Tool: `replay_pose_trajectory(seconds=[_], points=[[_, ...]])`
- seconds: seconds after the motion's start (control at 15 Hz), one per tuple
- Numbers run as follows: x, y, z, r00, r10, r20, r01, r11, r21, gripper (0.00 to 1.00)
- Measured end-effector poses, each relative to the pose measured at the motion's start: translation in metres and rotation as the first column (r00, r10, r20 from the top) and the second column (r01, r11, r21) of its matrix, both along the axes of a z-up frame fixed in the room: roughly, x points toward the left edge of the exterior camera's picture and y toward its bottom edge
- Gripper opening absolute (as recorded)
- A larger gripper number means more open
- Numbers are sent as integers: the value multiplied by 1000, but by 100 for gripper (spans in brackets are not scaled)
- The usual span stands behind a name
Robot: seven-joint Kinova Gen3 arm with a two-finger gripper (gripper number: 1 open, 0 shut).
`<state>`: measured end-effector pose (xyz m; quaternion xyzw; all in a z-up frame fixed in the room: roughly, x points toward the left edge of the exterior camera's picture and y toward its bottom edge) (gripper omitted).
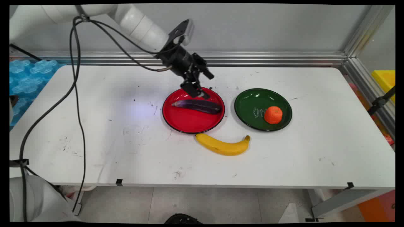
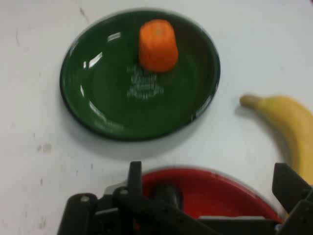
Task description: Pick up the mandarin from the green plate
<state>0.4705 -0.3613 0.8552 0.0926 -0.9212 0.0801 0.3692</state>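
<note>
white worktop [image 1: 126, 151] is seen under a wide-open, empty claw [image 1: 202, 85] hung well above the red plate [image 1: 189, 123]; the eggplant [image 1: 197, 106] (lying there) could be bumped and rolled off.

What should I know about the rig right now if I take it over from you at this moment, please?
End effector: open, holding nothing, hanging well above the red plate.
Eggplant: lying across the red plate, right under the end effector and nearest to it.
Orange: on the green plate, to the right of the red one.
Banana: on the bare table, in front of both plates, close to the red plate's near rim.
</note>
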Motion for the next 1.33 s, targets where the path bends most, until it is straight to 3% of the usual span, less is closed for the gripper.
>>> replay_pose_trajectory(seconds=[0.53,1.33], points=[[-73,-23,4,997,23,-71,-25,999,-34,100],[-188,-62,-57,998,55,-30,-57,997,-46,100]])
